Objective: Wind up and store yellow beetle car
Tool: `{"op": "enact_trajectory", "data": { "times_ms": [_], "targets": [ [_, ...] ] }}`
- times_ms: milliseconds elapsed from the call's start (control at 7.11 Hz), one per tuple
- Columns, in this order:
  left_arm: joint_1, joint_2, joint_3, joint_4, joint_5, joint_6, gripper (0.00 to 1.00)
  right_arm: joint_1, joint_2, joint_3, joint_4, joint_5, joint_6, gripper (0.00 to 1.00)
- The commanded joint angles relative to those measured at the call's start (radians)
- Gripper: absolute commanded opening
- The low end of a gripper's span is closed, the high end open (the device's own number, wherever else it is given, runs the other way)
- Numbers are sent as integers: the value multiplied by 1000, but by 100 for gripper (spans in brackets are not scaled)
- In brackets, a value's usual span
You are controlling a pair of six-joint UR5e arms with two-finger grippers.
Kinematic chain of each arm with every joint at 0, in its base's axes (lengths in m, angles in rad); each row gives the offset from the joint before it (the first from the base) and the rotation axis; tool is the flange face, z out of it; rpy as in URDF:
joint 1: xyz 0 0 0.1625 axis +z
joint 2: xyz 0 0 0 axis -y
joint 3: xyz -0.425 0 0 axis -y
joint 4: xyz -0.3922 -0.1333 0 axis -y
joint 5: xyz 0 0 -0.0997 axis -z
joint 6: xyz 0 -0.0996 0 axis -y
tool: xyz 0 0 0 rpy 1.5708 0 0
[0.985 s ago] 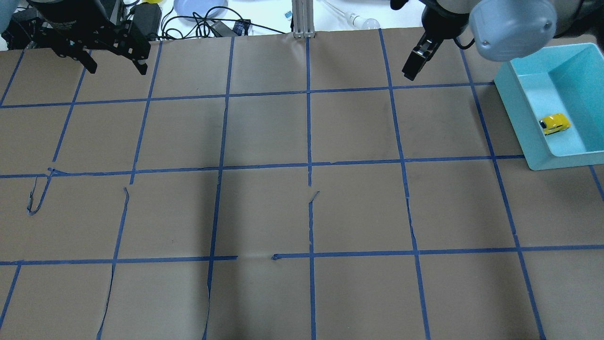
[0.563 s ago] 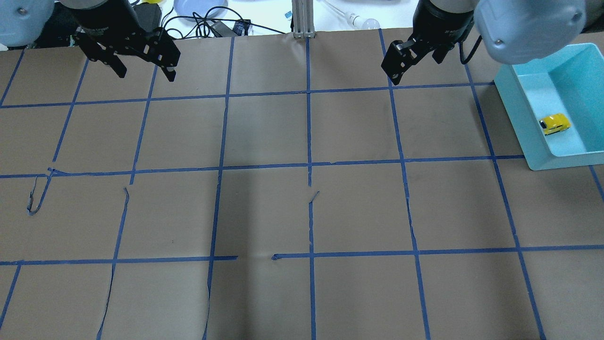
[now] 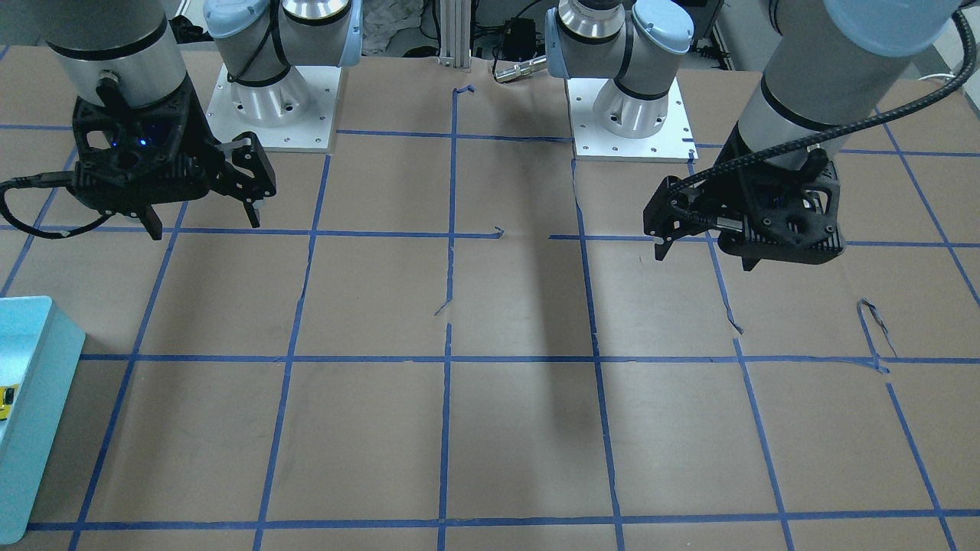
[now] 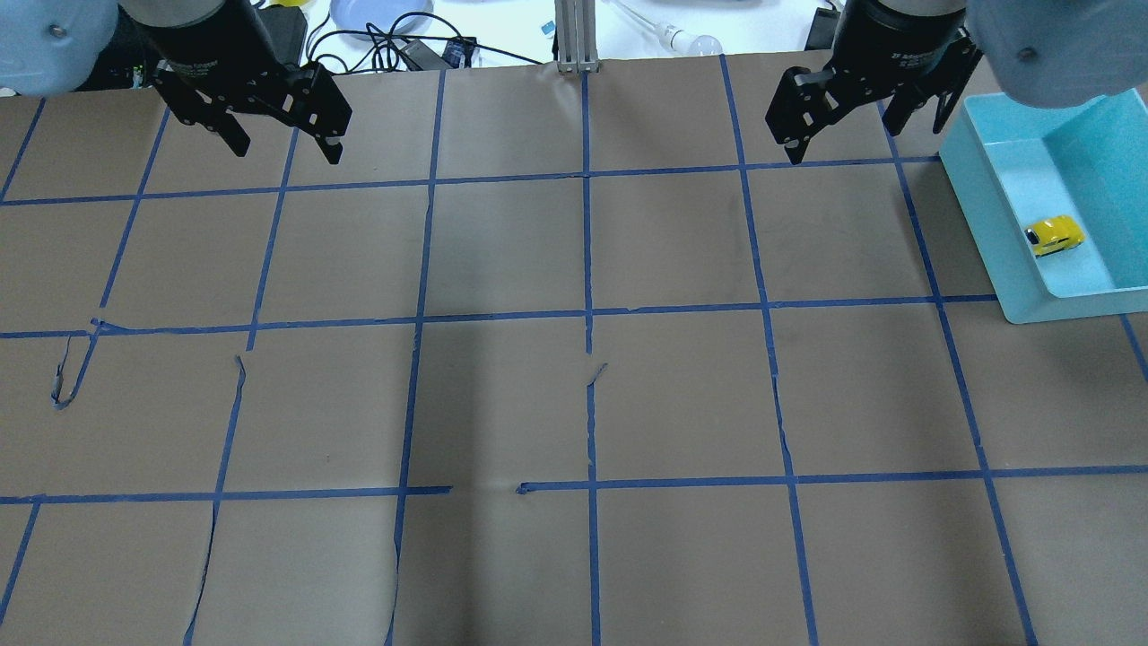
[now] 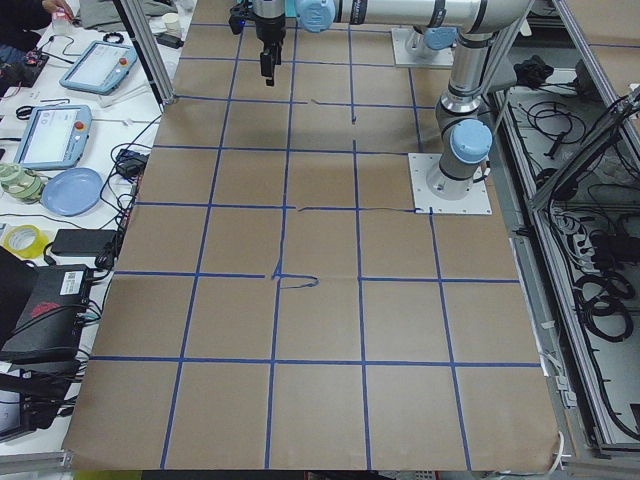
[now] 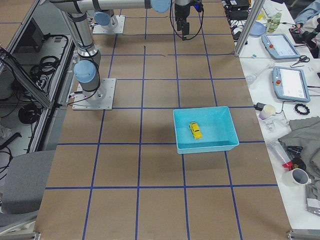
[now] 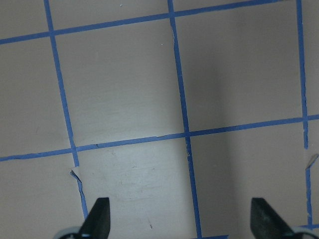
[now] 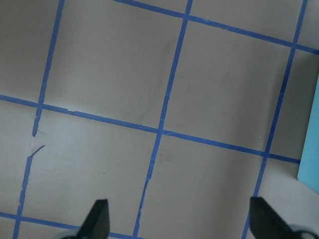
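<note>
Inside teal bin point(image 4: 987, 240), yellow beetle car point(image 4: 1055, 235), left gripper point(image 4: 288, 151), right gripper point(image 4: 866, 135), both spread apart

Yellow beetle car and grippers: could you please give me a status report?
Left gripper open, empty. Right gripper open, empty, beside teal bin. Yellow beetle car inside bin, untouched. No obstruction seen.
</note>
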Motion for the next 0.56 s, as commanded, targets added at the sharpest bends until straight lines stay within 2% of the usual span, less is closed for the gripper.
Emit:
{"op": "enact_trajectory", "data": {
  "times_ms": [0, 422],
  "targets": [
    [1, 1, -3, 3, -2, 1, 100, -39, -4, 4, -26, 38, 67, 100],
    [1, 3, -3, 4, 0, 1, 100, -53, -8, 7, -35, 32, 158, 100]
  ]
}}
